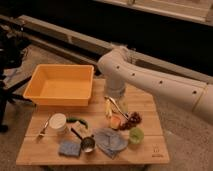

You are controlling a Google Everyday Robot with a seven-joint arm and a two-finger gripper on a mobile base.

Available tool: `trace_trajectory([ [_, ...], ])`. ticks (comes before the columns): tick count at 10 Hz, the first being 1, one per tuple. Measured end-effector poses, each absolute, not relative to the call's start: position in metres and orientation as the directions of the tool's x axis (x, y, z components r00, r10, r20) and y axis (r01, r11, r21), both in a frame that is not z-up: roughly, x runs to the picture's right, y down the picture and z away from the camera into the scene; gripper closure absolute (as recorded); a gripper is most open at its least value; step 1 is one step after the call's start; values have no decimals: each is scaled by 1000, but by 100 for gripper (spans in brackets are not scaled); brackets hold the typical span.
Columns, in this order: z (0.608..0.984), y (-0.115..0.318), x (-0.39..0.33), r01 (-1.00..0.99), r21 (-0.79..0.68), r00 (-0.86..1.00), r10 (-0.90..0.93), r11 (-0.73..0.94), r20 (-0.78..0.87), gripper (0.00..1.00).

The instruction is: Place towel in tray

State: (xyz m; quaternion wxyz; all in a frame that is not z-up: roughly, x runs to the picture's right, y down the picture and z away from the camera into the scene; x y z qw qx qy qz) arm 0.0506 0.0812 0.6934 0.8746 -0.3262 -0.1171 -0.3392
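Observation:
The towel (111,141) is a crumpled grey-blue cloth lying on the wooden table (150,152) near its front edge, right of centre. The yellow tray (61,85) stands at the table's back left and looks empty. My gripper (113,108) hangs from the white arm (150,82) above the middle of the table. It is behind the towel, to the right of the tray, and apart from both. It holds nothing that I can see.
A metal measuring cup (88,144) and a blue sponge (69,148) lie left of the towel. A white cup (58,122) and a green pepper (77,121) sit front left. An orange fruit (116,122), grapes (133,120) and a green cup (136,135) lie below the gripper, toward the front right.

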Motion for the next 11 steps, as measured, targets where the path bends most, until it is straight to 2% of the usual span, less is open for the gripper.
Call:
trace_trajectory([
  [3,677,131,63,665,-508,747,-475,548,466,20],
  [5,682,165,59,674,-505,738,-457,540,496,20],
  [11,695,219,13,725,-437,678,-440,532,590,20],
])
